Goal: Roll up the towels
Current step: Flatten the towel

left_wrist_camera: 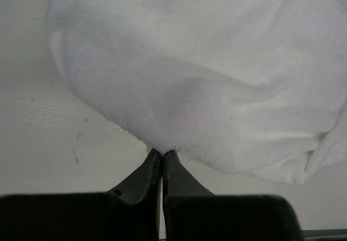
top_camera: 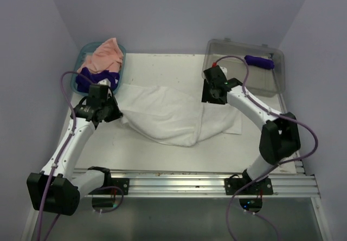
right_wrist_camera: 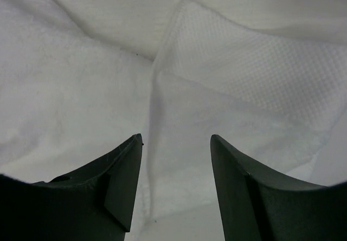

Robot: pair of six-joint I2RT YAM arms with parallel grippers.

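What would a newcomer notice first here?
A big white towel lies rumpled mid-table, the left gripper pinching its left edge, the right gripper open over its right side. Far left, a teal basket holds a peach-pink towel and a purple towel; far right, a purple roll lies in the clear bin.

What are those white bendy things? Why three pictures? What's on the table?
Those are two robot arms, left arm and right arm, each ending in a two-finger claw. The big picture looks down from above; the other two come from cameras on the wrists. On the pale table lies a large crumpled white cloth towel. The left claw is pinched shut on its edge; the right claw is open over it. A teal plastic basket holds a peach-pink towel and a dark purple towel. A clear grey plastic bin holds a rolled dark purple towel.
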